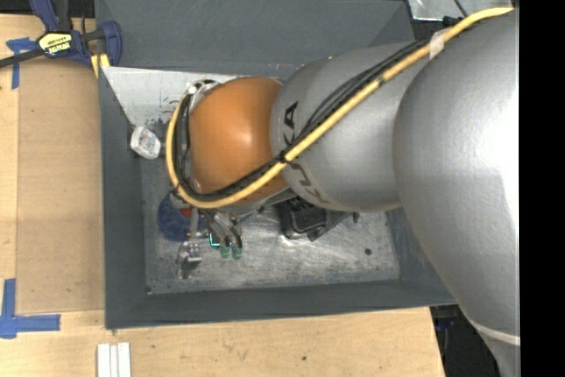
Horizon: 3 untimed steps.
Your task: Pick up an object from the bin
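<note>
The arm (371, 137) comes in from the right and covers most of the bin (124, 269), its orange wrist cover (231, 132) sitting over the middle of the floor with a yellow cable (353, 106) looped round it. Below the cover the gripper (222, 241) pokes out low over the near-left part of the floor. It is too tangled in shadow and hardware for me to tell whether it is open or closed, or whether it has hold of anything.

Room is tight on that side. The left wall is near, the near wall nearer, and only a strip of bare scuffed floor runs right along the near wall.

Just left of the gripper lies a blue thing (170, 221), rounded and half tucked under the wrist, so its long axis and which way it points cannot be made out. A small grey metal piece (187, 262) lies just nearer than it, close to the near wall and standing roughly near-to-far. A black object (305, 221) sits to the right of the gripper, partly under the arm. Well apart, by the left wall farther back, is a pale crumpled clear piece (146, 141) with open floor around it.
</note>
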Available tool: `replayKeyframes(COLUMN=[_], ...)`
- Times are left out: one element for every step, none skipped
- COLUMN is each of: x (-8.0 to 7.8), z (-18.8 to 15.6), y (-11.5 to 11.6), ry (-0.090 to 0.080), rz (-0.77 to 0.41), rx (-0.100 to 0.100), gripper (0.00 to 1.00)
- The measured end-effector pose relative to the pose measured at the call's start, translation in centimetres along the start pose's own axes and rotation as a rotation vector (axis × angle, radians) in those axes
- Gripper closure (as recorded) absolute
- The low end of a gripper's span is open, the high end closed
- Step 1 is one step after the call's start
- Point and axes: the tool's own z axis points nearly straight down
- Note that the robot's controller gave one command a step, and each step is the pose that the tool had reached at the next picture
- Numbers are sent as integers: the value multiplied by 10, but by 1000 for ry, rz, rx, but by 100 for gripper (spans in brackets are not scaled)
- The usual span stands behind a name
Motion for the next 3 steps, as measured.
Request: replayKeyframes(x=[-53,-58,-31], z=[68,61,-92], y=[-42,-40,-45], ry=[-23,-40,-16], rz=[46,46,51], rx=[-12,-16,-5], gripper=[0,100,100])
